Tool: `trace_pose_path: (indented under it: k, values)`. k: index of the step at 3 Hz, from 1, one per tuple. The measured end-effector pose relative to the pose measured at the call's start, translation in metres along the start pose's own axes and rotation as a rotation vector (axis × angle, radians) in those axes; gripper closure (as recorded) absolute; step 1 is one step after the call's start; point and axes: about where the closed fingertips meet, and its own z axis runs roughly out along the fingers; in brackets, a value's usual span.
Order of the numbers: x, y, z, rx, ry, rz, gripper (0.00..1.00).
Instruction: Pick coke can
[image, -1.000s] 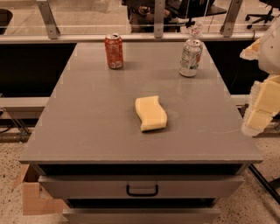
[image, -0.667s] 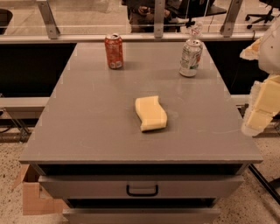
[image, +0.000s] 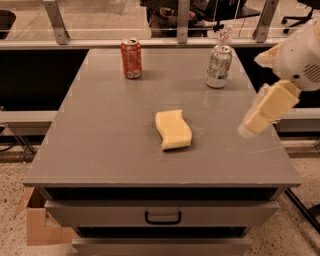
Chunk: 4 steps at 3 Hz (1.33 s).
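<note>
the coke can (image: 131, 59) stands upright on the far left part of the grey table (image: 100, 140), near the rear edge, with its silver top showing. nothing touches it. a white and silver can (image: 219, 66) with green marks stands upright at the far right of the same surface, well apart from the coke can. a yellow sponge (image: 173, 129) lies flat near the table centre, nearer the front than either can. the gripper (image: 255, 120) hangs above the right edge of the table, on the near side of the white and silver can and well apart from the coke can; it slopes down and to the left from the white arm housing (image: 302, 60). whether it is spread or pressed together cannot be told. it holds nothing that can be seen. below the tabletop, a drawer with a dark handle (image: 163, 218) faces the camera. a cardboard box (image: 37, 225) sits on the floor at the lower left.
</note>
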Motion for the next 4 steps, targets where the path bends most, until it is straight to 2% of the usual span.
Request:
trace_pose_path:
  k: [1, 2, 3, 4]
  values:
    - [-0.028, -0.019, 0.025, 0.01, -0.215, 0.104, 0.0]
    - [-0.062, -0.042, 0.044, 0.038, -0.384, 0.203, 0.0]
    - [-0.072, -0.054, 0.042, 0.075, -0.425, 0.219, 0.0]
    - [-0.072, -0.051, 0.045, 0.068, -0.416, 0.21, 0.0]
